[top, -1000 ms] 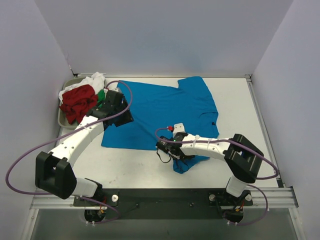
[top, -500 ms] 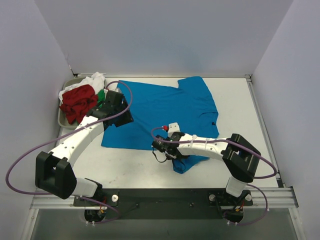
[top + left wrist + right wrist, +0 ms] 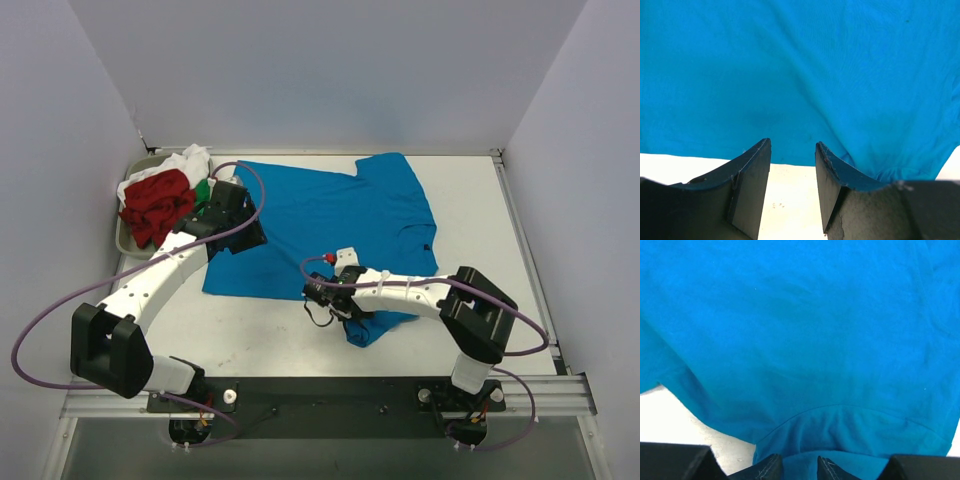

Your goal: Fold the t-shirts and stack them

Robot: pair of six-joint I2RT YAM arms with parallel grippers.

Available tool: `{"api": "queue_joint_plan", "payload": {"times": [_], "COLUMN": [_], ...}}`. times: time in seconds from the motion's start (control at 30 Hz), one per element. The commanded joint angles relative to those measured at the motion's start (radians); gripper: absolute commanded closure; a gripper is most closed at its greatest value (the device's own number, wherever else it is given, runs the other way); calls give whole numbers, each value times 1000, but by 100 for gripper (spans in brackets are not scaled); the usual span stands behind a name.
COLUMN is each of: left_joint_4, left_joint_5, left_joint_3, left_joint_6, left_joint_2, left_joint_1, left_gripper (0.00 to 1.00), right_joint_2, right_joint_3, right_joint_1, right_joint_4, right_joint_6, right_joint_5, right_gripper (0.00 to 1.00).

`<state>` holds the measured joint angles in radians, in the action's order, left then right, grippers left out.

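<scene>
Right gripper (image 3: 800,465) at blue t-shirt (image 3: 800,340) edge.

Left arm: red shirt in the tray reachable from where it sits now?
Probably yes. The left claw stands open and empty at the edge of the blue t-shirt, close beside the tray where the red t-shirt lies on top; nothing stands between them.

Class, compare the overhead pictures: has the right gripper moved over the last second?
Yes. The right gripper has slid a little to the left along the near hem of the blue shirt, away from the black tag.
</scene>
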<state>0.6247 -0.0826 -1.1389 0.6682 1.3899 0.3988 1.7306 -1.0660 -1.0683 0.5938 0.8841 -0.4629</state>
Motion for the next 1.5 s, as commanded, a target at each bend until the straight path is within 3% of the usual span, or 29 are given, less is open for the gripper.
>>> {"api": "queue_joint_plan", "payload": {"times": [0.0, 0.17, 0.47, 0.57, 0.7, 0.93, 1.23, 1.33, 1.43, 1.47], "left_joint_4": [-26, -26, -26, -26, -26, -28, -31, -31, -33, -33], "left_joint_5": [-14, -17, -16, -16, -17, -16, -11, -9, -11, -11], "left_joint_3": [-2, -1, -2, -5, -4, 1, 2, 2, 4, 5], "left_joint_6": [-15, -15, -16, -16, -18, -19, -18, -18, -18, -19], "left_joint_2": [-6, -5, -5, -3, 0, -2, 1, 1, 3, 3], "left_joint_1": [3, 3, 3, 3, 3, 5, 5, 5, 5, 5], "left_gripper": [49, 49, 49, 49, 49, 49, 49, 49, 49, 49], "right_joint_2": [6, 15, 23, 18, -20, -196, -431, -444, -401, -388], "right_joint_3": [24, 37, 54, 58, 70, 115, 271, 299, 304, 281], "right_joint_1": [2, 2, 2, 2, -4, -96, -293, -376, -438, -444], "right_joint_4": [24, 11, 4, 4, 23, 199, 383, 426, 466, 478], "right_joint_6": [6, 12, 15, 16, 26, 122, 435, 554, 653, 665], "right_joint_5": [-8, -2, 6, 4, -14, -95, -91, -80, -82, -91], "right_gripper": [66, 68, 87, 100, 100, 100, 100, 94, 65, 44]}}
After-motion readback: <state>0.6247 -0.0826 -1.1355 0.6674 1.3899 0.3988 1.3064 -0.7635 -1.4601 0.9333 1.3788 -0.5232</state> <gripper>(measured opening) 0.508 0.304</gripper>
